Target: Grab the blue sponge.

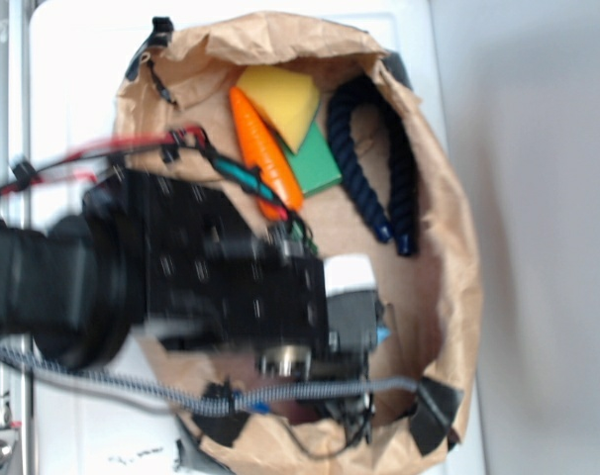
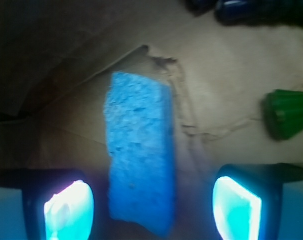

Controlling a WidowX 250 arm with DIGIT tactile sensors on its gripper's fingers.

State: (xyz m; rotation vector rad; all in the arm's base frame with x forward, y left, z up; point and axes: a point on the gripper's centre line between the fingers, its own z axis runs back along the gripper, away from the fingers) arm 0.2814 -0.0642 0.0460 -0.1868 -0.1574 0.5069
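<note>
Blue porous foam sponge lies between the spread gripper pads at six o'clock; closing high could let it slip.

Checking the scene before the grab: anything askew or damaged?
Nothing damaged. The blue sponge lies flat on crumpled brown paper, between the open claw fingers, slightly tilted to them. The exterior view is motion-blurred, with the arm hiding the sponge.
</note>
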